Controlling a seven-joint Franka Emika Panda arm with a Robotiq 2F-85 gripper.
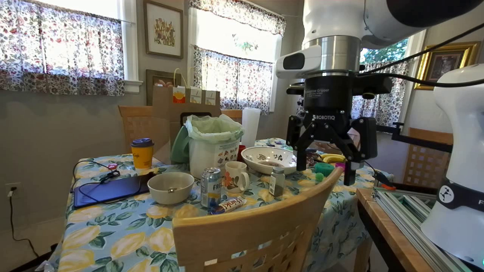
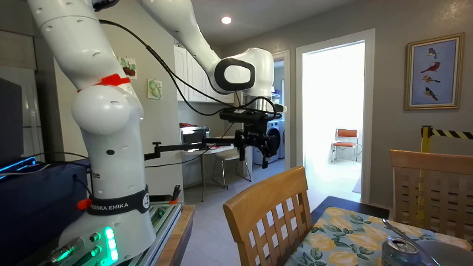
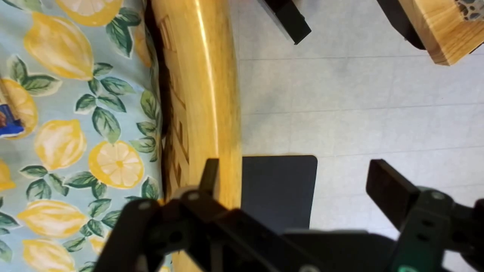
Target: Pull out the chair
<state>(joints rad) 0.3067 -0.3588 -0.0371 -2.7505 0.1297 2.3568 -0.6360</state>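
Below the arm, the gripper hangs, fingers parted (quite wide, I'd say). Beneath it stands the chair, its curved top rail under one finger; beyond that, a lemon-print tablecloth.

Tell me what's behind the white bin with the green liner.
In an exterior view, a brown paper bag stands behind the white bin, and a white cylinder shows past its right edge. The bin covers part of the bag and anything lower.
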